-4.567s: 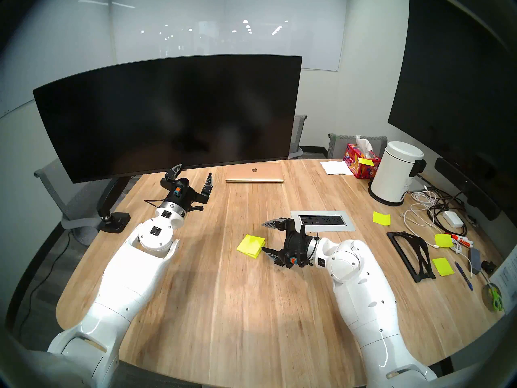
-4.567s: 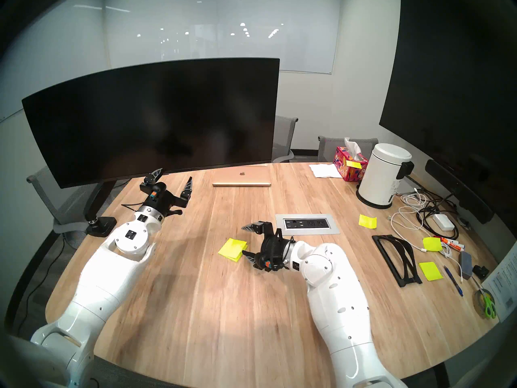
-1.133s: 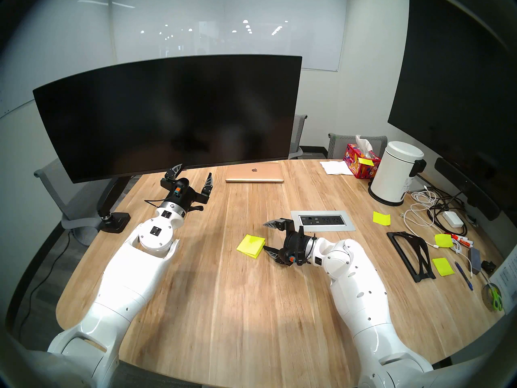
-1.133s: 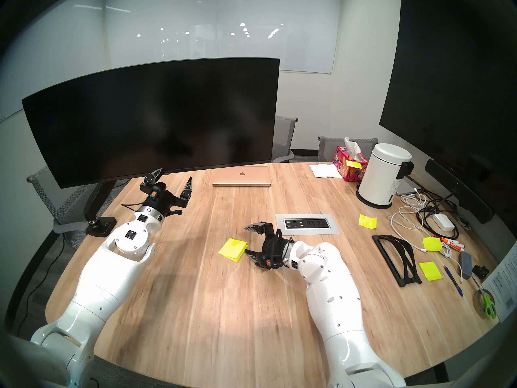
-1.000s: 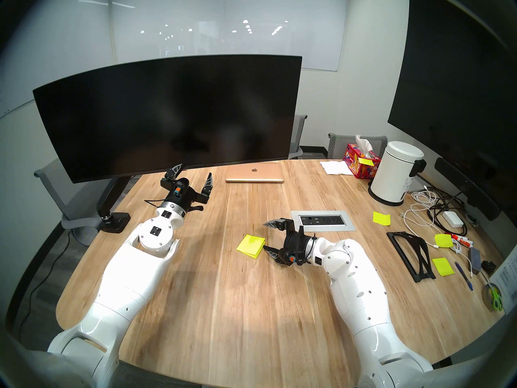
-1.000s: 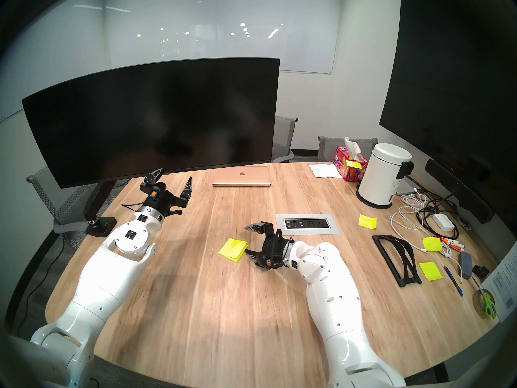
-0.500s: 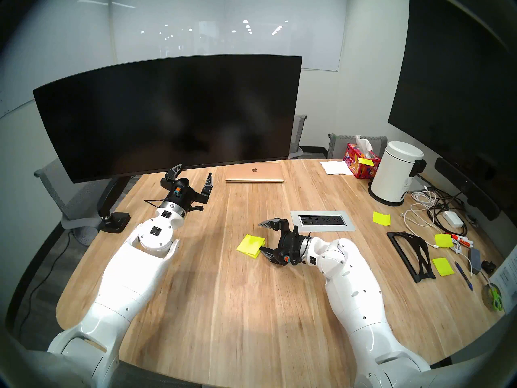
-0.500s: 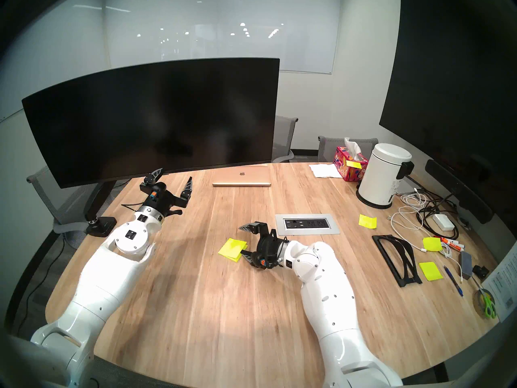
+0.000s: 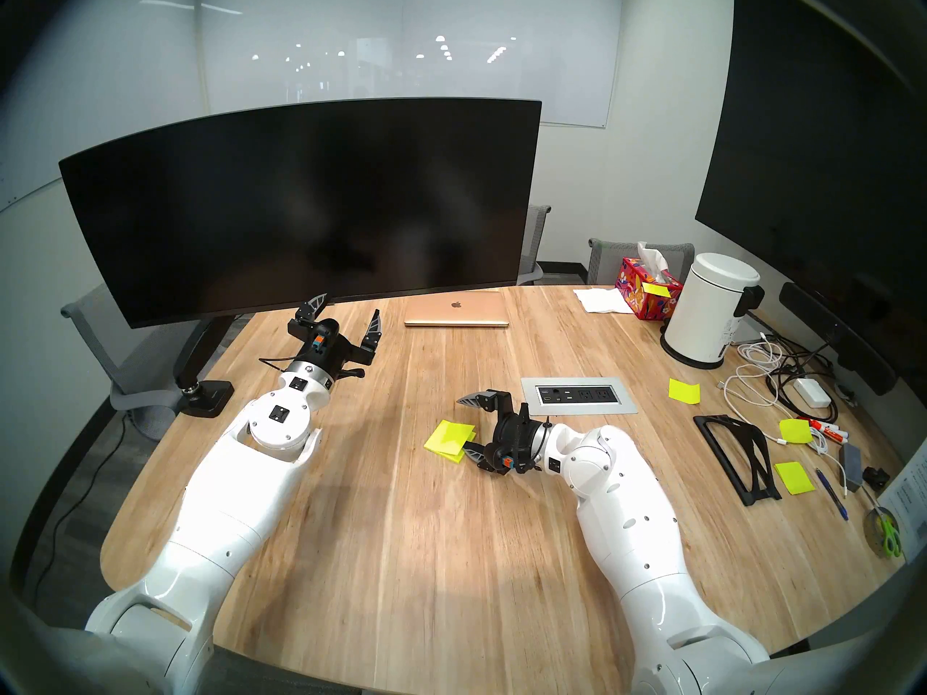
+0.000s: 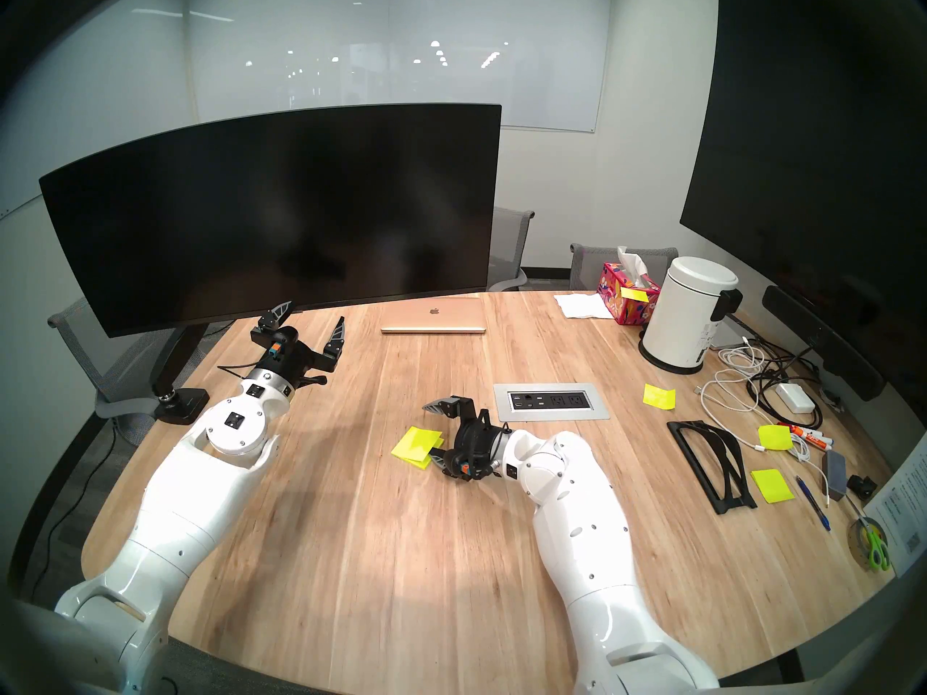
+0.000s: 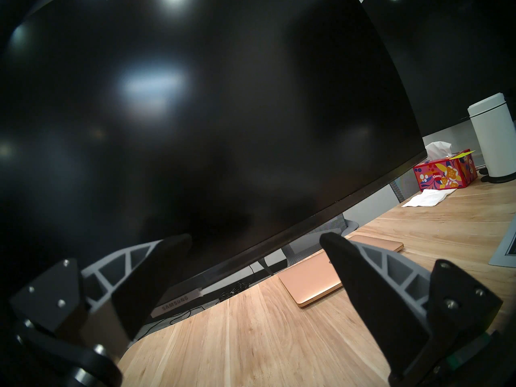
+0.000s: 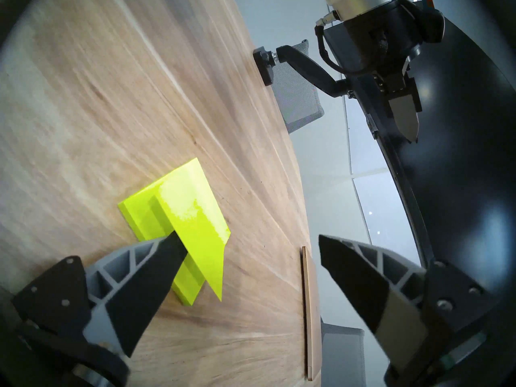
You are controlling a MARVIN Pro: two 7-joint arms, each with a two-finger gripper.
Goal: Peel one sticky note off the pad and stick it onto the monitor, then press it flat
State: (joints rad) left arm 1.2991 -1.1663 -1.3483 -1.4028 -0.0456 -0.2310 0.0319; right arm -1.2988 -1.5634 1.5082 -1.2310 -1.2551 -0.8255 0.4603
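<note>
While the top sticky note [image 12: 195, 219] curls up off the pad [image 12: 145, 219] at mid-worktop [image 9: 401, 553], the right claw [image 9: 464, 424] stands spread on its side at the pad's right edge, its lower finger looking tucked under the raised flap and the upper one above it; whether the lower finger touches paper I cannot tell. The pinch should close only on that lifted sheet, well in from the corner, and then peel slowly toward the glued edge, since nothing holds the stack down and it may lift with the sheet. Far left, the curved monitor [image 9: 301, 207] hangs blank, and the left claw [image 9: 346, 313] waits spread and empty just below its bottom edge. A closed gold laptop [image 9: 456, 310] lies beneath the screen's right end, in the carry path. Loose yellow notes [image 9: 683, 391], cables [image 9: 752, 378] and a white bin [image 9: 712, 308] sit well to the right.
</note>
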